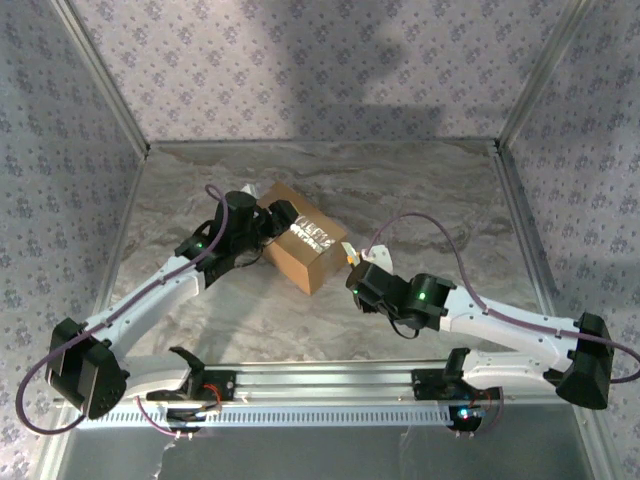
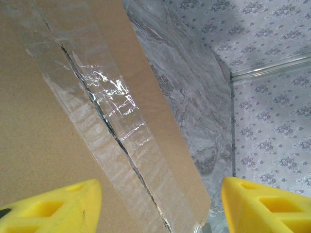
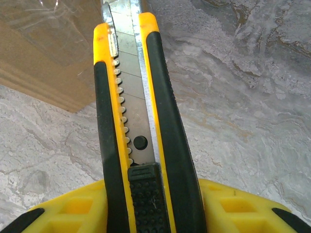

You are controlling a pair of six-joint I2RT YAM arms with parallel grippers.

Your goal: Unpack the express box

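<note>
Two arms meet at one brown cardboard box, which sits on the marbled grey bench a little left of centre, turned at an angle to the bench edges. Our left end effector is at the box's left end. In the left wrist view its yellow fingers stand wide apart, one over the cardboard top and the other past the box's edge above the bench, and we cannot tell whether either touches. Clear tape, wrinkled and shiny, runs along the seam between the closed flaps. Our right end effector is clamped on a yellow-and-black utility knife with its blade extended, the tip pointing at the box's far right corner. We cannot tell whether the tip meets the cardboard.
</note>
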